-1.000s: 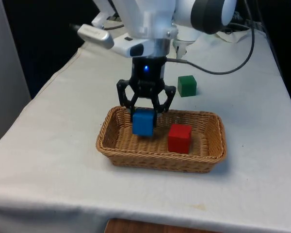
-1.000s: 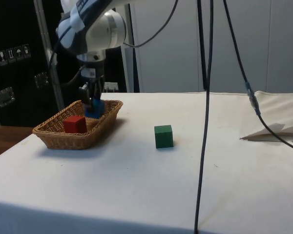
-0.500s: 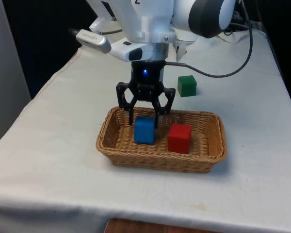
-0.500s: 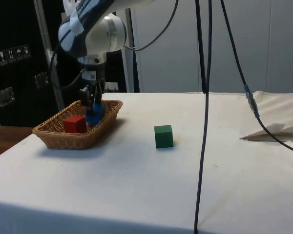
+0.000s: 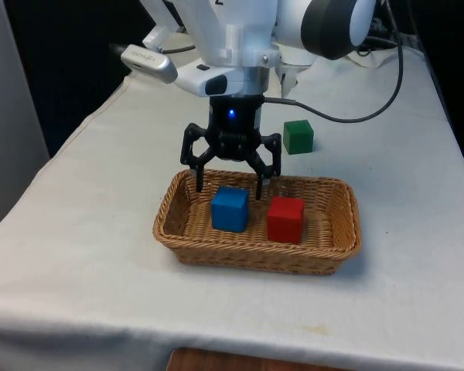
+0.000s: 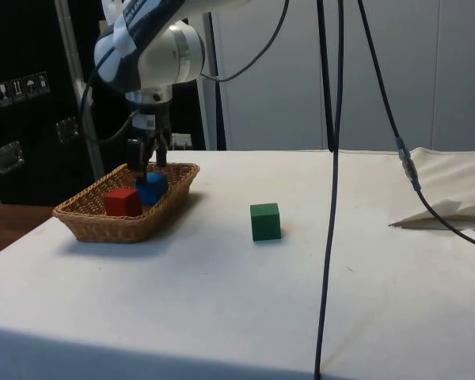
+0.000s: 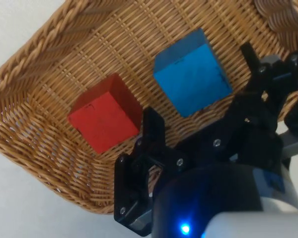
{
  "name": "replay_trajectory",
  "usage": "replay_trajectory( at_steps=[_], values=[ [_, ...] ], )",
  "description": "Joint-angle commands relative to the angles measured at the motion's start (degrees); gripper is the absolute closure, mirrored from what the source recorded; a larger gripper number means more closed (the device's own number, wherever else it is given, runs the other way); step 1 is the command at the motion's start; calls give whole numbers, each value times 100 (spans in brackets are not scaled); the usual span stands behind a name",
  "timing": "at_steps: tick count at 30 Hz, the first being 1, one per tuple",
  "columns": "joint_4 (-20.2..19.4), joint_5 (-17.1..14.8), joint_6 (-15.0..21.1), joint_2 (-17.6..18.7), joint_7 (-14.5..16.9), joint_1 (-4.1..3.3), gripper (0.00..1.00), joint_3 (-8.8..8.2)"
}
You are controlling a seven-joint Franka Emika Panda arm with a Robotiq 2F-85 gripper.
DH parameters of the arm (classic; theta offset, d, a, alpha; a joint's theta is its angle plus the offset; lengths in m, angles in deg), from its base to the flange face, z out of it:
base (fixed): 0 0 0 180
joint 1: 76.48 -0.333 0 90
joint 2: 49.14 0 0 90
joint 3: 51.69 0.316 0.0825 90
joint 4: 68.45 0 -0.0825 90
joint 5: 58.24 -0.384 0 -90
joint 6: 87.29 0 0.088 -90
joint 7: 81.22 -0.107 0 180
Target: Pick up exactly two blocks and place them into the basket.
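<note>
Now the gripper [image 5: 230, 179] hangs just above the basket [image 5: 334, 232], fingers spread wide w/ nothing between them. Blue block [image 5: 230, 209] sits loose on the basket floor directly under it, not touched by either finger; red block [image 5: 285, 219] rests beside it, near but w/ a gap, as the wrist view confirms. Green block [image 5: 298, 136] stands on the bench cloth, well apart from the basket, toward the far edge.

Judged from this, the step in hand is the release of the 2nd block, so the count of two looks met. Next move calls for a straight lift clear of the rim w/o clipping the wicker wall; green block should stay where it is.
</note>
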Motion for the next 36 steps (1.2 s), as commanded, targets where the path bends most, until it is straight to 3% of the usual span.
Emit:
replay_trajectory(
  at_steps=[1,8,9,10,15,17,18,19,21,27,28,29,32,33,35,36],
  values=[
    [0,0,0,0,0,0,0,-6],
    [-275,46,-178,-315,-52,-218,0,-252],
    [-206,11,-172,-269,-29,-160,0,-206],
    [-372,63,-201,-424,-57,-286,0,-309],
    [-642,183,-195,-739,-103,-458,0,-401],
    [-796,292,-183,-945,-155,-567,0,-447],
    [-647,212,-189,-808,-97,-424,0,-350],
    [-796,292,-183,-945,-155,-567,0,-447],
    [-945,424,-172,-1157,-212,-676,0,-481],
    [-1203,796,-138,-1599,-418,-877,0,-487],
    [-1094,768,-183,-1558,-384,-756,0,-401],
    [-1232,848,-138,-1656,-453,-905,0,-487],
    [-1324,991,-126,-1816,-544,-985,0,-487],
    [-1387,1083,-120,-1919,-602,-1043,0,-493],
    [-1415,1123,-115,-1965,-630,-1066,0,-498],
    [-1473,1209,-115,-2068,-688,-1123,0,-510]
  ],
)
